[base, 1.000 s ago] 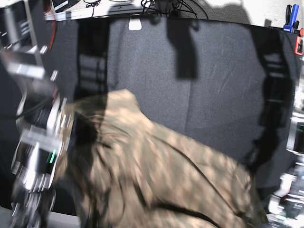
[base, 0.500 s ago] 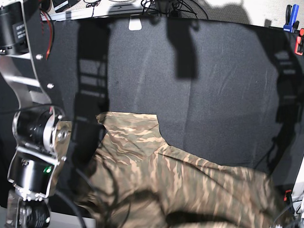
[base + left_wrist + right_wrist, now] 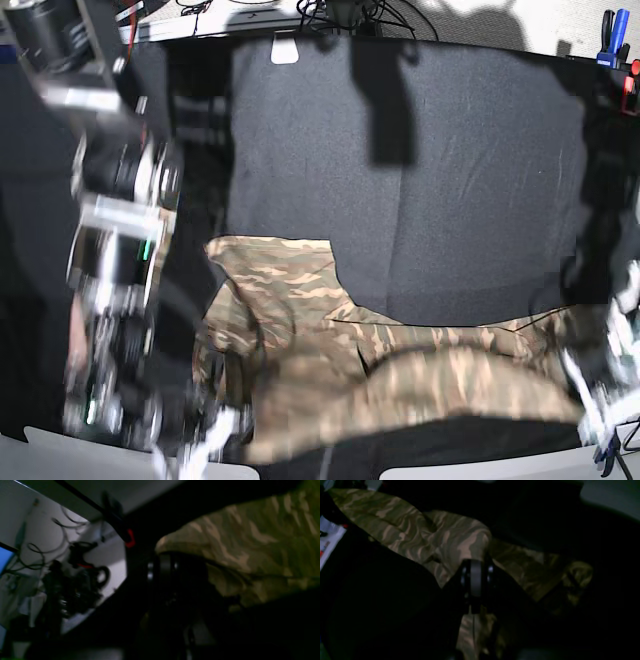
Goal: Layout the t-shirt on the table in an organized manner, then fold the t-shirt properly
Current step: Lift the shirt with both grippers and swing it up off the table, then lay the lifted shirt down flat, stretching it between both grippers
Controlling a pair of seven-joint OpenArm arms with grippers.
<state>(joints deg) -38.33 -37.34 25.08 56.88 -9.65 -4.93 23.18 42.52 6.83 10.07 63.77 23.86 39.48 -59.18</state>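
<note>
The camouflage t-shirt lies near the front of the black table, with its near part drawn into a long band between my two arms. A sleeve-like flap lies flat on the left. In the right wrist view my right gripper is shut on a bunched fold of the t-shirt. In the left wrist view my left gripper is shut under a hump of the t-shirt. Both arms are motion-blurred in the base view: the right arm on the left, the left arm on the right.
A blue clamp and a red clamp sit at the table's far right corner. A white tag and cables line the far edge. White table corners show at the front. A red clamp shows in the left wrist view.
The shirt's near part has been lowered in a band stretched between the grippers. Both arms have shifted and are blurred. The flat flap on the left has stayed.
</note>
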